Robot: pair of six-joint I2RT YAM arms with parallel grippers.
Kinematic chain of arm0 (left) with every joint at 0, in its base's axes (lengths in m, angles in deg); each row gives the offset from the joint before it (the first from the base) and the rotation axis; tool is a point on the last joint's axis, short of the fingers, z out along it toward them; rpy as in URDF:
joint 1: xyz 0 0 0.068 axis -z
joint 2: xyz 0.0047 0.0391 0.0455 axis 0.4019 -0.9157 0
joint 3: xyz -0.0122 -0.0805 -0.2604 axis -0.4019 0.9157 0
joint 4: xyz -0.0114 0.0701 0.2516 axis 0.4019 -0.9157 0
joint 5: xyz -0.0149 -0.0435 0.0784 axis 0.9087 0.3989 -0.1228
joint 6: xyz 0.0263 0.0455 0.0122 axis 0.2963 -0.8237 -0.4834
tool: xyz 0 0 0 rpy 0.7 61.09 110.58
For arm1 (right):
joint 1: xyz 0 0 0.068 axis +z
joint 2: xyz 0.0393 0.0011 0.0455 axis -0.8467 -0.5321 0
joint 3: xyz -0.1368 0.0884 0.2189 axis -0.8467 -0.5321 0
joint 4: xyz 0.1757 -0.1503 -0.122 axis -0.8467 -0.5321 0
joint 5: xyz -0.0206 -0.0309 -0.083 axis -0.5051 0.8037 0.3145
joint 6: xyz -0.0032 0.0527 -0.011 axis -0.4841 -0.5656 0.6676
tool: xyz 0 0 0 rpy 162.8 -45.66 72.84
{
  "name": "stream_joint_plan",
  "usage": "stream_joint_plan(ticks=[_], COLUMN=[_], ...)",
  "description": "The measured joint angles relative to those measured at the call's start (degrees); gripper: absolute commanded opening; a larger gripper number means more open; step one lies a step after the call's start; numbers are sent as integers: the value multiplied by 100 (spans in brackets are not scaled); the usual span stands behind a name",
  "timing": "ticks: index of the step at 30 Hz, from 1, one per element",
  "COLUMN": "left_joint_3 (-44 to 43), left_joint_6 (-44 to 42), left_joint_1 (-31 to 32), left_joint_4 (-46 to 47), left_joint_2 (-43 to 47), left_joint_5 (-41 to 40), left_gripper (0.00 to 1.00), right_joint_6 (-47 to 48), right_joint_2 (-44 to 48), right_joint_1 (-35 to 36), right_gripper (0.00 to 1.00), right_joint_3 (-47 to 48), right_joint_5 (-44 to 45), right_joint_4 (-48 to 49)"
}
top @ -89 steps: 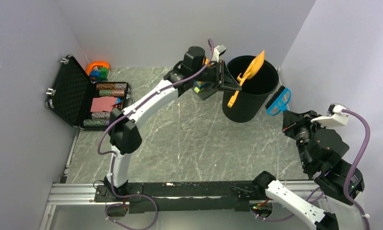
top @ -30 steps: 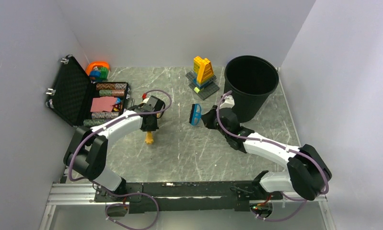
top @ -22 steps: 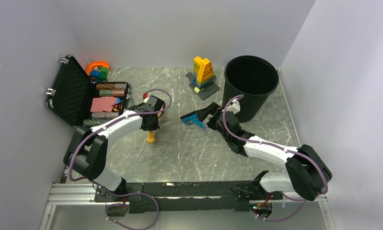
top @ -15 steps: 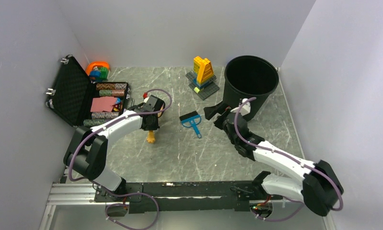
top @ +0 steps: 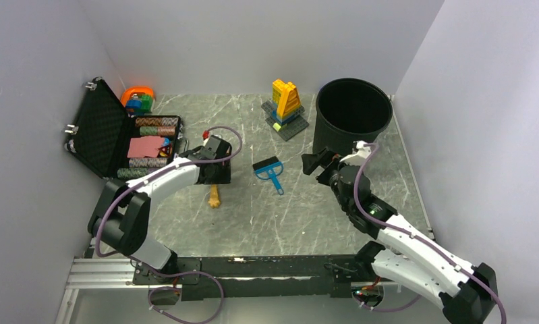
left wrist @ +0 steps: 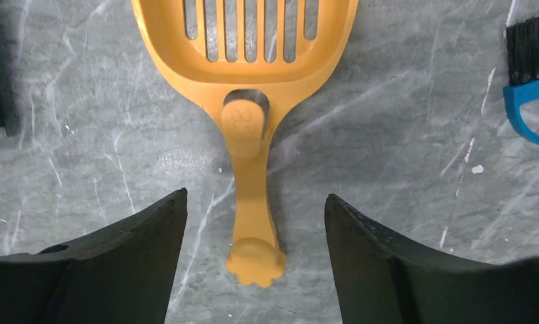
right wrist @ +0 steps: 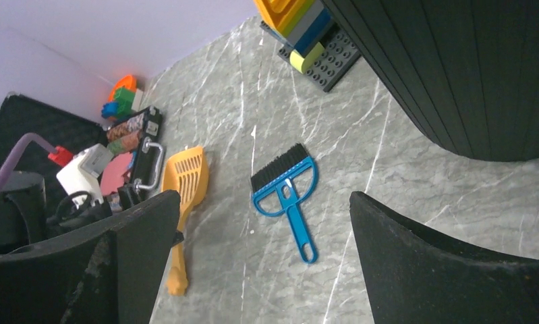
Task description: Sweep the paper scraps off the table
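Note:
No paper scraps show on the grey-green marble table [top: 287,216] in any view. An orange slotted scoop [left wrist: 246,67] lies flat on it. My left gripper [left wrist: 255,202] hovers over the scoop's handle, jaws open on either side and not touching it. In the top view the left gripper [top: 217,177] sits over the scoop [top: 214,197]. A blue hand brush [top: 270,172] lies flat mid-table. My right gripper [top: 315,163] is open and empty, right of the brush and apart from it. The right wrist view has the brush [right wrist: 287,192] and scoop [right wrist: 185,189] between its wide jaws.
A tall black bin [top: 353,121] stands at the back right, close behind the right gripper. A yellow-orange toy brick build [top: 285,104] stands left of it. An open black case [top: 111,138] with poker chips lies at the left, with an orange toy [top: 137,96] behind it.
The right gripper opened, dropped the brush flat and drew back toward the bin. The left gripper opened off the scoop handle, and the scoop now lies on the table.

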Motion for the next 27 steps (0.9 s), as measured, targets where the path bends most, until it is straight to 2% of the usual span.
stream_joint_plan(ticks=[2, 3, 8, 14, 19, 23, 27], left_joint_3=[103, 175, 732, 1499, 2076, 2413, 2833], left_joint_6=[-24, -42, -13, -9, 9, 166, 354], left_joint_1=[0, 0, 4, 146, 190, 190, 190], left_joint_4=[50, 70, 302, 846, 835, 697, 509], left_joint_2=[140, 251, 1558, 4065, 5943, 6581, 6813], left_joint_5=[33, 68, 439, 538, 216, 0, -7], left_gripper=[98, 99, 99, 99, 99, 99, 99], right_joint_6=[201, 310, 964, 1580, 1808, 1821, 1814], right_joint_2=[149, 219, 610, 1484, 2352, 2658, 2754], right_joint_1=[0, 0, 0, 0, -4, -4, -4], right_gripper=[100, 100, 100, 100, 100, 100, 100], right_joint_3=[-4, -4, 157, 560, 601, 586, 494], right_joint_5=[-153, -232, -662, -741, -566, -422, -348], right_joint_4=[-87, -140, -820, -1539, -1980, -2369, -2632])
